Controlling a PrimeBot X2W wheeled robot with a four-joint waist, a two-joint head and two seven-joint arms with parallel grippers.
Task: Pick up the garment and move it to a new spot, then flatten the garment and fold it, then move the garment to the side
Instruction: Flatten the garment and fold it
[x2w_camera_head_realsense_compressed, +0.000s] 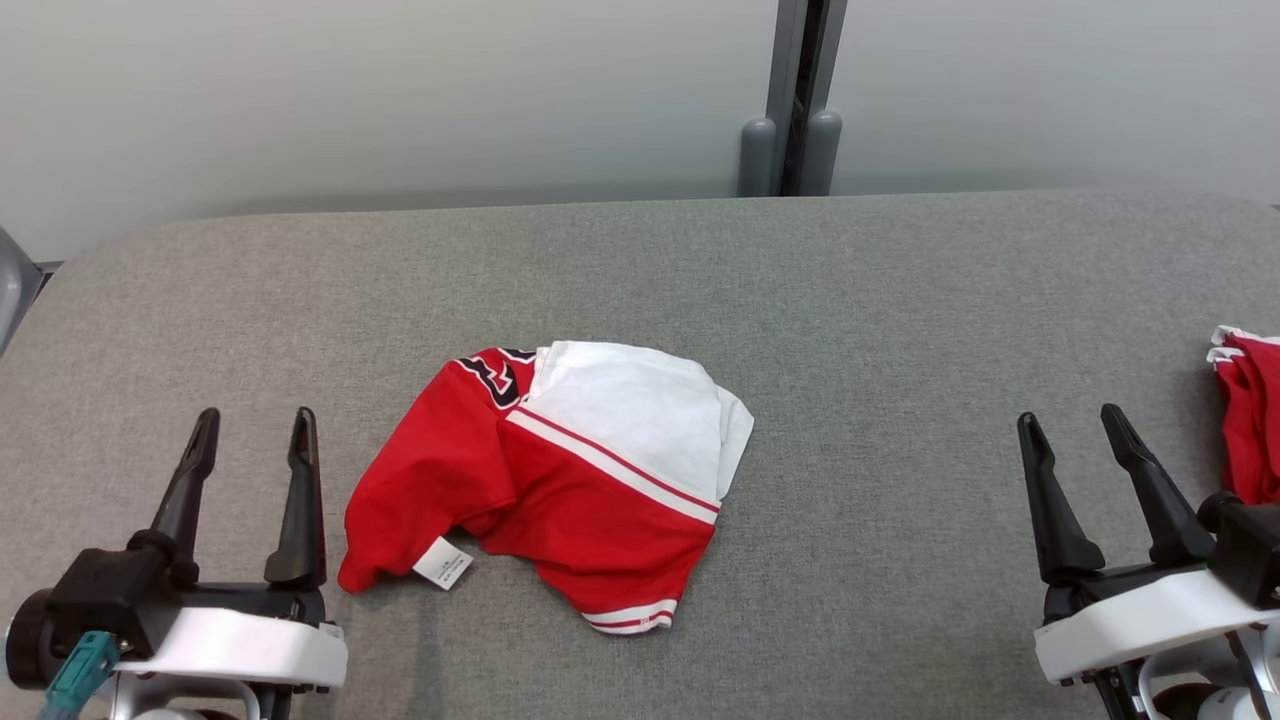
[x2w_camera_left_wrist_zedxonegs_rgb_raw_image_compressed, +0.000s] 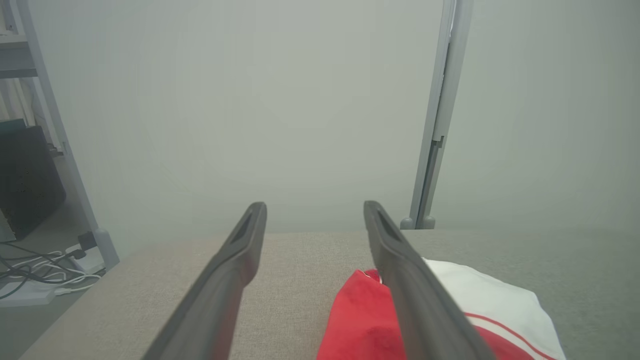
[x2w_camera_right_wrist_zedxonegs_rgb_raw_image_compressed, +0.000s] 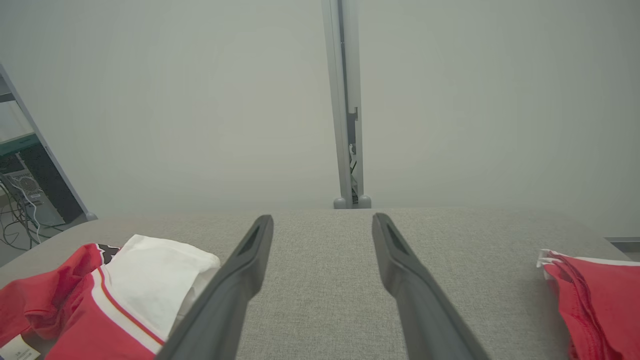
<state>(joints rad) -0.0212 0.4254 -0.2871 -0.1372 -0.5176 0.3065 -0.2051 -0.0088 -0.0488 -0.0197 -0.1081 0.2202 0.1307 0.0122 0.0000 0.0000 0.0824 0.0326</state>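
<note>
Head view shows the garment (x2w_camera_head_realsense_compressed: 545, 480) whole; left wrist view, part.

Even, soft, bright light with faint shadows; head view sharp, both wrist views hazy and washed out.

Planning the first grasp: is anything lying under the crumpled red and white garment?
The garment lies bunched on the grey table, a white label sticking out at its near edge. No bulge suggests an object, but anything beneath the folds is covered.
</note>
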